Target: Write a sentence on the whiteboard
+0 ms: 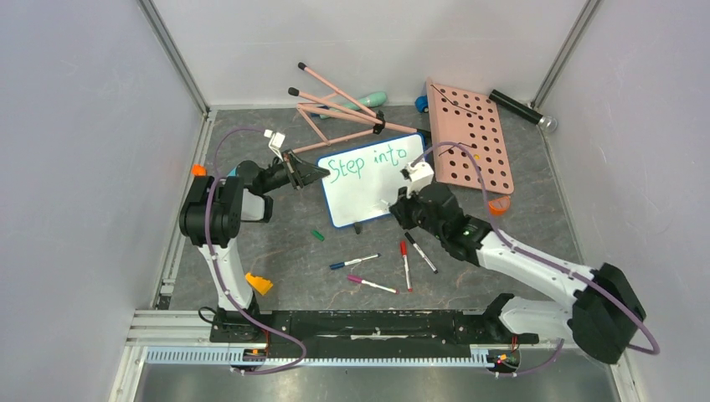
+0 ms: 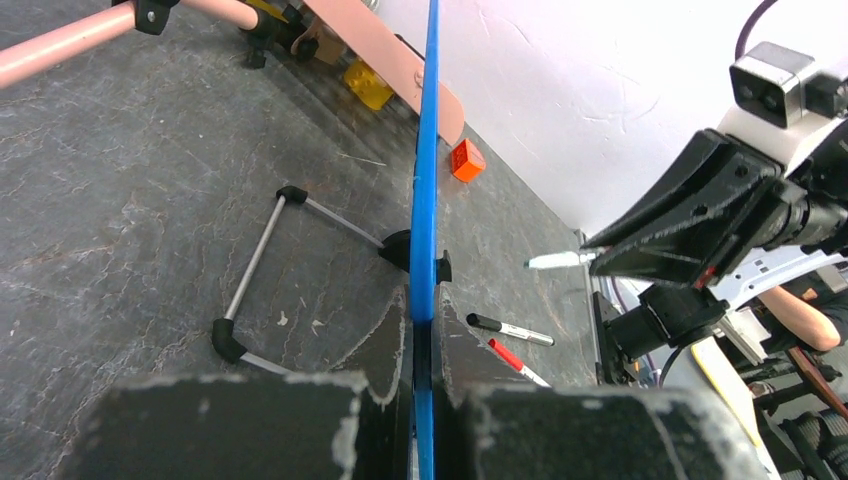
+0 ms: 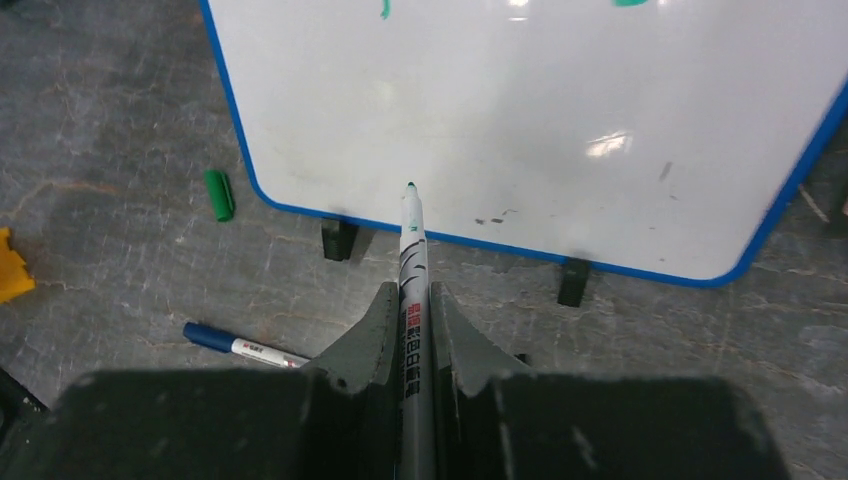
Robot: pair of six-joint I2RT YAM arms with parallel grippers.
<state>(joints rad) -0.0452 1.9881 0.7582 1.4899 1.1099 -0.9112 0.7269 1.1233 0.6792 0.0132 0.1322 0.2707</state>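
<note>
The blue-framed whiteboard (image 1: 362, 199) stands tilted on its black feet in the middle of the table. On its top line the sentence (image 1: 367, 162) reads "Step into" in green. My left gripper (image 1: 321, 173) is shut on the whiteboard's left edge; the left wrist view shows the blue frame (image 2: 425, 200) clamped between the fingers (image 2: 385, 345). My right gripper (image 3: 410, 296) is shut on a grey green-tipped marker (image 3: 412, 255). The marker tip sits at the blank lower part of the whiteboard (image 3: 540, 110); I cannot tell whether it touches.
A green cap (image 1: 317, 235) lies in front of the whiteboard. Blue (image 1: 353, 262), pink (image 1: 371, 285), red (image 1: 405, 264) and black (image 1: 420, 251) markers lie nearer the arms. A pink pegboard (image 1: 469, 138), pink rods (image 1: 335, 109) and a black cylinder (image 1: 519, 108) sit behind.
</note>
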